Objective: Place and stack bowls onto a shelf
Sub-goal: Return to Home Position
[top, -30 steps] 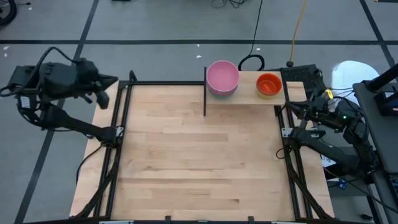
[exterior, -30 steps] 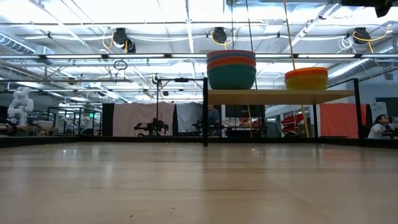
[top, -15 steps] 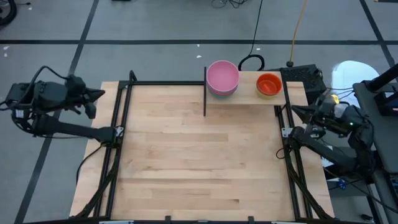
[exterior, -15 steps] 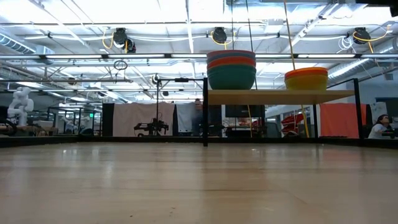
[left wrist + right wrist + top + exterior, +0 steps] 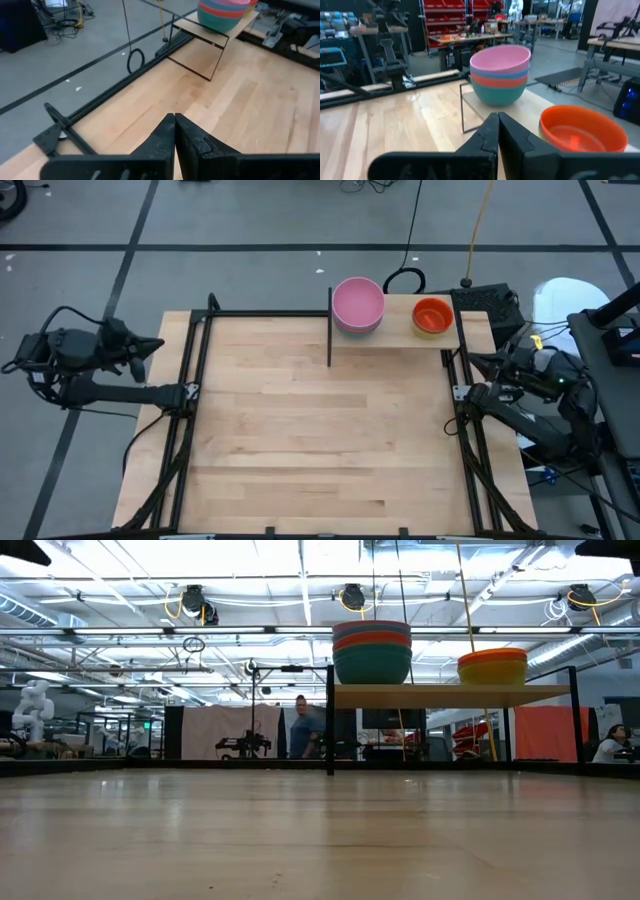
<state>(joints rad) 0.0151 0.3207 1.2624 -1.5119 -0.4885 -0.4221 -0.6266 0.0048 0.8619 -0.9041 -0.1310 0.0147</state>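
Reading the table from above as a clock face, we start at six o'clock, where the wooden tabletop (image 5: 320,450) runs away from us. Out at nine o'clock the left gripper (image 5: 152,344) hangs off the table's edge over the grey floor, and its wrist camera shows the two fingers (image 5: 165,142) pressed together, holding nothing. Across at three o'clock the right gripper (image 5: 478,360) sits just past the table's side rail. Its fingers (image 5: 490,135) are also closed tight on nothing, pointing toward the bowls.

Farther back, between twelve and one o'clock, the shelf (image 5: 400,332) stands at the table's far edge on black posts. Two stacks ride on it, well apart from both grippers. At the shelf's eleven o'clock end sits the taller stack: teal bowl (image 5: 498,94) at the base, then red bowl, blue bowl, and pink bowl (image 5: 358,302) on top. Toward the one o'clock end, the orange bowl (image 5: 432,315) rests in a yellow bowl (image 5: 492,672).

Beyond the table, a blurred person (image 5: 302,730) shows in the room.
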